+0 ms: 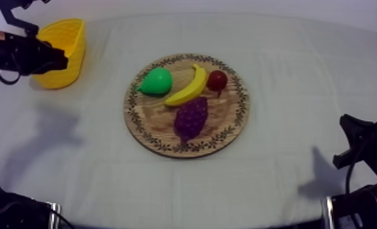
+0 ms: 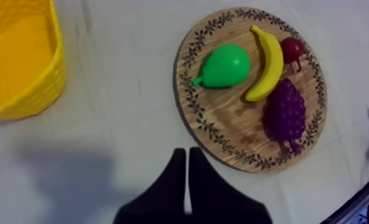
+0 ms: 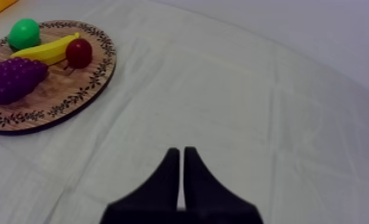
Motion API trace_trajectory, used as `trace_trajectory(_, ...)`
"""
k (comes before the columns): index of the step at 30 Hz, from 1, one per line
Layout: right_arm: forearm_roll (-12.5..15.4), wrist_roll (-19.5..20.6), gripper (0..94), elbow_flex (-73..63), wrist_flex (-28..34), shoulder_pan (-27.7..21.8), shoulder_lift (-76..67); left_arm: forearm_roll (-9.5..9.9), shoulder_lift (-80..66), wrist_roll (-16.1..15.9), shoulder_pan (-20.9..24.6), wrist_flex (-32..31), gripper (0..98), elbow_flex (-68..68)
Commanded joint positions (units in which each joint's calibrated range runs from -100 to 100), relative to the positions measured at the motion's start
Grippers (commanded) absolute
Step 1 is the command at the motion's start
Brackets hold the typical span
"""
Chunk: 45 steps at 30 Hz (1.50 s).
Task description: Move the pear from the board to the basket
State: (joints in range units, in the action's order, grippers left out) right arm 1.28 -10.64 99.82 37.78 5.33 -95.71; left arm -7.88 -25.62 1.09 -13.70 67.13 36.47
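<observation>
The green pear (image 1: 156, 81) lies on the left part of the round wooden board (image 1: 154, 122), next to a banana. My left gripper (image 1: 63, 62) hangs at the far left, right by the yellow basket (image 1: 75, 30), well away from the pear. In the left wrist view its fingers (image 2: 186, 158) lie together as a narrow wedge over bare cloth, with the pear (image 2: 225, 67) and board (image 2: 222, 128) ahead and the basket (image 2: 50, 83) off to the side. My right gripper (image 3: 181, 155) is shut on nothing over bare cloth, far from the pear (image 3: 24, 33).
On the board beside the pear lie a banana (image 1: 189, 87), a small red fruit (image 1: 217, 80) and a bunch of purple grapes (image 1: 190, 117). My right arm (image 1: 364, 143) rests at the table's near right edge. Bare cloth surrounds the board.
</observation>
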Motion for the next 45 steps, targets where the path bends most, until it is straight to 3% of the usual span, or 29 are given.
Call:
trace_trajectory(1,0.0,0.0,0.4,0.0,0.0,0.0,0.0,0.38,6.2,2.5,-0.3,1.2,0.0,-5.2)
trace_trajectory(9,0.0,0.0,0.4,0.0,0.0,0.0,0.0,2.20,19.8,4.4,-0.1,7.7,0.0,-19.9)
trace_trajectory(14,0.0,-0.1,0.4,0.0,0.0,0.0,0.0,3.06,27.4,2.6,-0.3,11.1,0.0,-29.4)
trace_trajectory(20,0.0,-0.1,0.4,0.0,0.0,0.0,0.0,2.24,33.4,-5.5,-1.8,12.9,0.0,-36.8)
trace_trajectory(26,0.0,-0.1,0.4,0.0,0.0,0.0,0.0,3.51,36.7,-17.4,-4.5,18.0,0.0,-41.1)
trace_trajectory(31,0.0,-0.1,0.4,0.0,0.0,0.0,0.0,2.44,37.5,-29.2,-5.8,21.2,0.0,-42.9)
trace_trajectory(34,0.0,-0.1,0.4,0.0,0.0,0.0,0.0,1.98,37.9,-34.0,-6.0,23.3,0.0,-44.6)
trace_trajectory(40,0.0,-0.1,0.4,0.0,0.0,0.0,0.0,0.96,38.6,-37.2,-5.8,27.1,0.0,-48.8)
trace_trajectory(45,0.0,-0.1,0.4,0.0,0.0,0.0,0.0,0.04,40.1,-35.3,-5.7,27.4,3.4,-51.0)
